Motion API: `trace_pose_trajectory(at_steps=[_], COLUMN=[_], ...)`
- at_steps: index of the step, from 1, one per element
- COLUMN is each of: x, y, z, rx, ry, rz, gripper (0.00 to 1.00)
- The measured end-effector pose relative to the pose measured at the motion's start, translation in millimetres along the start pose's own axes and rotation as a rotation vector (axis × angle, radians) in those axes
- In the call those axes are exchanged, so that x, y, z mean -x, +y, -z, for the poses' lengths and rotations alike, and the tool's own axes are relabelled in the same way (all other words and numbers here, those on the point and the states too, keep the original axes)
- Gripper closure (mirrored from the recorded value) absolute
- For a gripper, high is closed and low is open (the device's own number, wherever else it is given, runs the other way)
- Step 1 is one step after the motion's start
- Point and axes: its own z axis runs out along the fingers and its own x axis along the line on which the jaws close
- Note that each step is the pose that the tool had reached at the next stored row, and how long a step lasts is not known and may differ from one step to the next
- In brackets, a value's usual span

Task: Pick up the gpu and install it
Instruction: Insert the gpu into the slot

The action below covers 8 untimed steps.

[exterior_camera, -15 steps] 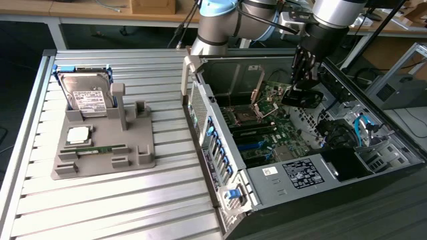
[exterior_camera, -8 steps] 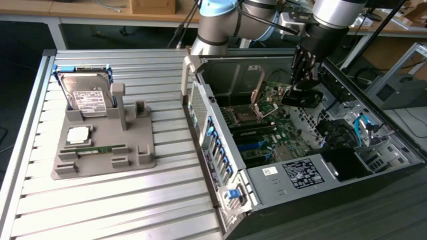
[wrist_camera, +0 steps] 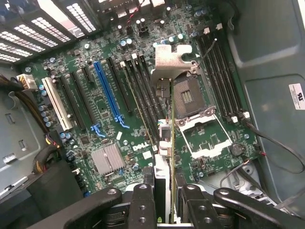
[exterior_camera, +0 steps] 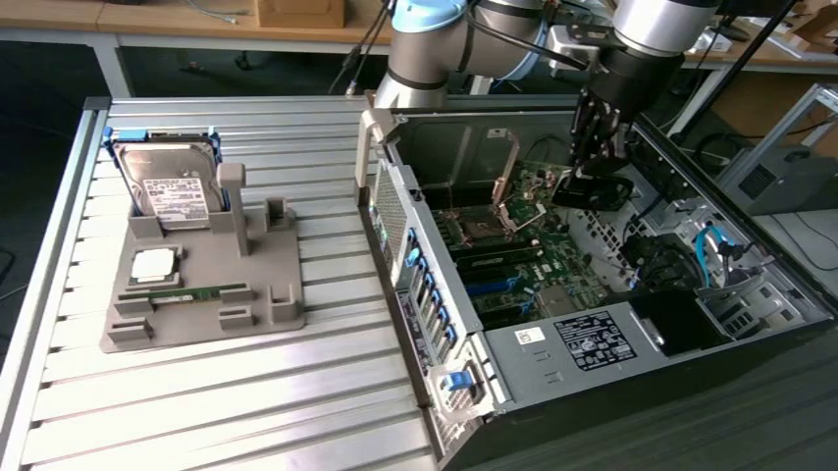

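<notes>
My gripper (exterior_camera: pixel 592 169) hangs inside the open computer case (exterior_camera: pixel 433 294), above the motherboard (exterior_camera: pixel 524 255). It is shut on the gpu (exterior_camera: pixel 592 190), a dark card hanging below the fingers. In the wrist view the gpu (wrist_camera: pixel 164 176) appears edge-on between the two black fingers (wrist_camera: pixel 143 205), with its lower edge a little above the green motherboard (wrist_camera: pixel 95 109). The card hovers between the expansion slots and the CPU socket (wrist_camera: pixel 188 98). A long blue slot (wrist_camera: pixel 108 93) lies to one side of it, apart from the card.
On the slatted table, at the exterior view's left, a grey fixture (exterior_camera: pixel 210 285) holds a hard drive (exterior_camera: pixel 168 186), a processor (exterior_camera: pixel 155 263) and a memory stick (exterior_camera: pixel 183 291). The case walls, cables (exterior_camera: pixel 713 255) and a drive bay surround the motherboard.
</notes>
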Motion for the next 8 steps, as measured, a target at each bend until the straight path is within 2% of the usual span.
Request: trace_pose_trajectory(at_steps=[8], x=[0.0], y=[0.0], z=[-0.2], rx=[0.0010], ry=[-0.0019], rz=[0.040], gripper=[0.73])
